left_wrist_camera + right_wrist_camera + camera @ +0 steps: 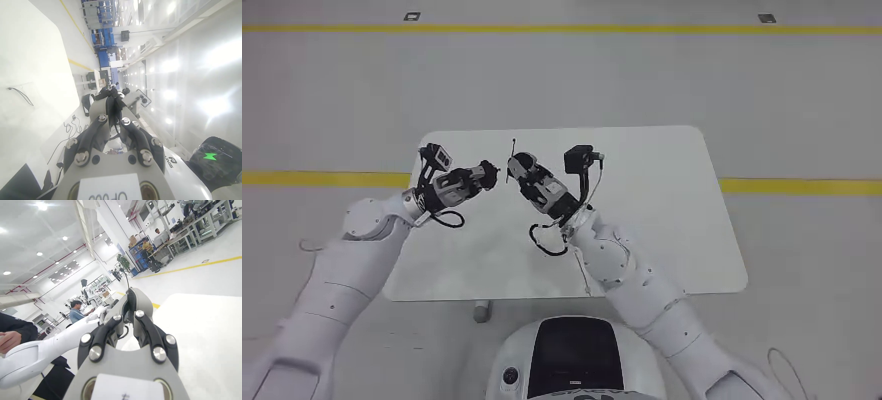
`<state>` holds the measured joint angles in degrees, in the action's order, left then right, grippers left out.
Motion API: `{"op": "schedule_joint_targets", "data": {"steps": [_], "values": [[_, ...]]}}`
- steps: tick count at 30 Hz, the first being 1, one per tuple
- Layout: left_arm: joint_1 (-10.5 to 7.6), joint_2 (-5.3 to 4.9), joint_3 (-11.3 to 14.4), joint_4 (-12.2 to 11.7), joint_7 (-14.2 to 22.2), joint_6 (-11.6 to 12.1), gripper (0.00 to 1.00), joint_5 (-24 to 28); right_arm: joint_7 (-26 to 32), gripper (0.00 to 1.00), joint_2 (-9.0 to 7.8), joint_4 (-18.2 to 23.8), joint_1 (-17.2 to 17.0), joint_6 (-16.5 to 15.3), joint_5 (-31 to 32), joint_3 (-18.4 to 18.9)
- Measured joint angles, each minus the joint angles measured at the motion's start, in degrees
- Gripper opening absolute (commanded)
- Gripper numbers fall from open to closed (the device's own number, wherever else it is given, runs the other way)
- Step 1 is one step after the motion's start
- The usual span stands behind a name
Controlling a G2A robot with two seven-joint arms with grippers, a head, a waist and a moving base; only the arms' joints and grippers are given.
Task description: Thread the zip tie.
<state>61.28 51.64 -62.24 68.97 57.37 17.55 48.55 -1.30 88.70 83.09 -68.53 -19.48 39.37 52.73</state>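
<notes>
While I watch from overhead, both grippers sit above the left part of the white bench [662, 210]. Their tips are turned toward each other and close together, with a sliver of bench showing between them. The right gripper [516, 162] has the zip tie [513, 148]: a thin black strip pokes out past its tip toward the far edge of the bench.

Over to the right wrist camera, and it's plain. The fingers [143, 302] of the right gripper [129, 294] are clenched on the zip tie [127, 280]. The strip runs down between the two dark pads, and its free end rises well beyond the fingertips, slightly bowed. Which end of the tie is sticking out, I can't tell.

The left gripper [490, 174] sits just beside the right one. On the left wrist camera, the left gripper [113, 103] has its fingers [98, 108] drawn together, dark pads meeting. Whether anything is pinched there, I cannot tell.

Same camera, off to the side on the bench [28, 56]: a thin dark strand [20, 93] lies flat, well apart from the left fingers, too small to identify.
</notes>
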Motion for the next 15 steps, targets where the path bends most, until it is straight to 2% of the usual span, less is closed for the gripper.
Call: {"op": "schedule_joint_targets", "data": {"steps": [4, 10, 15], "values": [[1.20, 0.00, -0.22, 1.21, 0.04, -0.78, 0.00, -0.38, -4.31, 0.00, 0.08, -1.53, 1.32, 0.00, 3.40, -2.15], [1.97, 0.05, -0.75, 2.02, -0.23, -1.60, 0.00, -0.60, -9.27, 0.00, 0.27, -5.69, 3.66, 0.00, 6.70, -4.53], [2.04, 0.08, -0.86, 2.44, -0.05, -1.47, 0.00, -0.96, -9.54, 0.00, 0.26, -6.04, 3.86, 0.00, 7.12, -4.65]]}}
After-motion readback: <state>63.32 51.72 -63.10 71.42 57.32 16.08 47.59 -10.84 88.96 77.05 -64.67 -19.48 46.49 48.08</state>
